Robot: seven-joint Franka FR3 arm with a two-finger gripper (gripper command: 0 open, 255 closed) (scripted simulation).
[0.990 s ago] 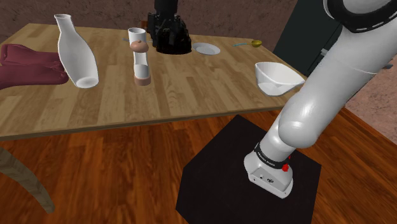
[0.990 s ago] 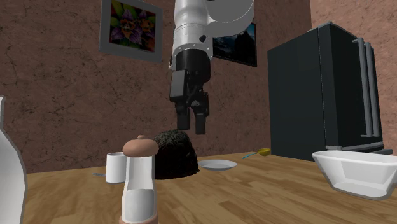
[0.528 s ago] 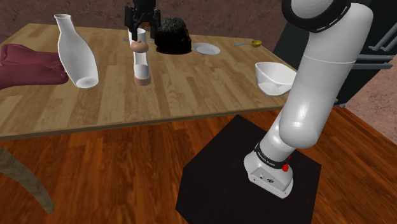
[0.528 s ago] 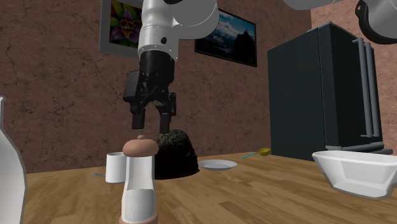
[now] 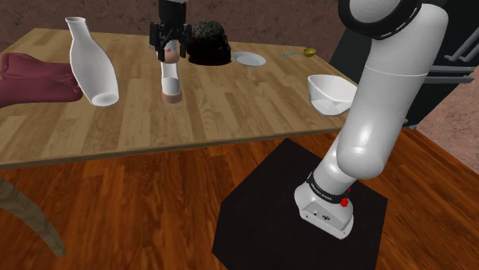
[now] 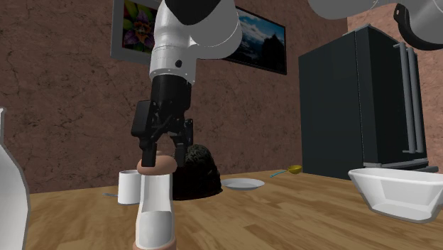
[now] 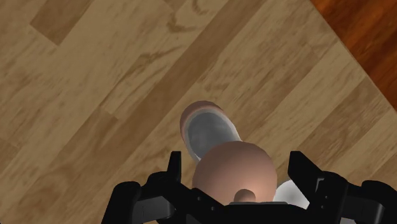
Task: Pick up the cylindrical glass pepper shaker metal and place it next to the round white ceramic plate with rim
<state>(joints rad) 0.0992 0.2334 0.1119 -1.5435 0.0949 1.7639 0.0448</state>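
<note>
- Shaker (image 5: 170, 80) upright on table (image 5: 230, 107), well apart from plate (image 5: 249, 58).
- Gripper (image 6: 162, 158) directly over cap (image 7: 234, 172); fingers (image 7: 174, 173) spread, one either side. Apparently no contact, but the low angle leaves doubt.
- Advice: descend straight and centred past the cap onto the body, then close; an off-centre squeeze would likely tip it.

In the shoulder view my tool (image 5: 170, 44) covers the top of the pepper shaker (image 5: 170, 80). From the wrist, its brown cap (image 7: 234, 173) hides part of its body. The second exterior view's side edges cut off the white bottle (image 6: 11, 202) and the bowl (image 6: 394, 188). The yellow thing (image 5: 309, 52) far along my bench (image 5: 230, 107) looks like a spoon.
</note>
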